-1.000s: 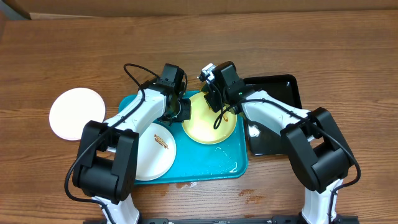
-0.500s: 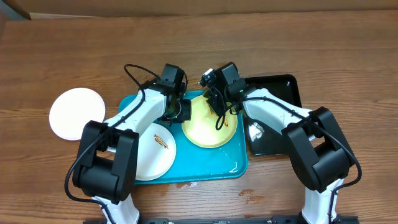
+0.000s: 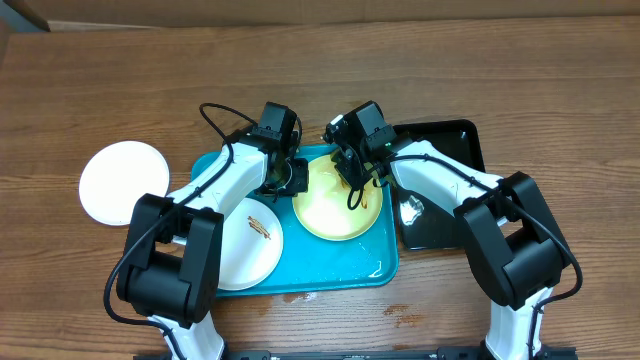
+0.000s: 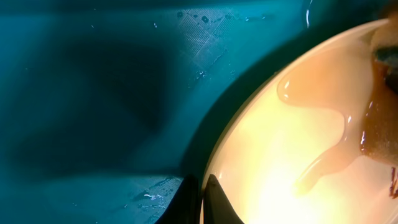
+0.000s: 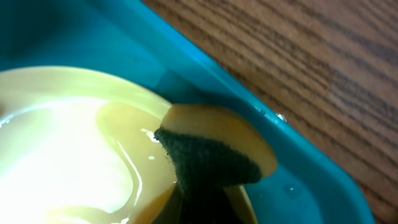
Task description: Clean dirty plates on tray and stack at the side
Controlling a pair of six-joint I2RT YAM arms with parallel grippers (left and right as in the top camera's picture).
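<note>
The pale yellow-green plate (image 3: 335,205) lies in the turquoise tray (image 3: 340,272), wet with brownish liquid (image 4: 329,155). My left gripper (image 3: 293,180) is shut on its left rim (image 4: 214,186). My right gripper (image 3: 350,170) is shut on a yellow sponge with a dark green scouring side (image 5: 211,158) and presses it on the plate's far edge (image 5: 74,81). A white plate with a dark smear (image 3: 250,240) lies in the tray at the left. Another white plate (image 3: 122,182) sits on the table left of the tray.
A glossy black tray (image 3: 445,145) with a small wet patch lies right of the turquoise tray. Small smears mark the wooden table (image 3: 405,315) near the front edge. The tray floor (image 4: 93,93) carries water drops.
My right gripper has moved the sponge slightly toward the near edge of the yellow-green plate. The left gripper has kept its hold on the rim.
</note>
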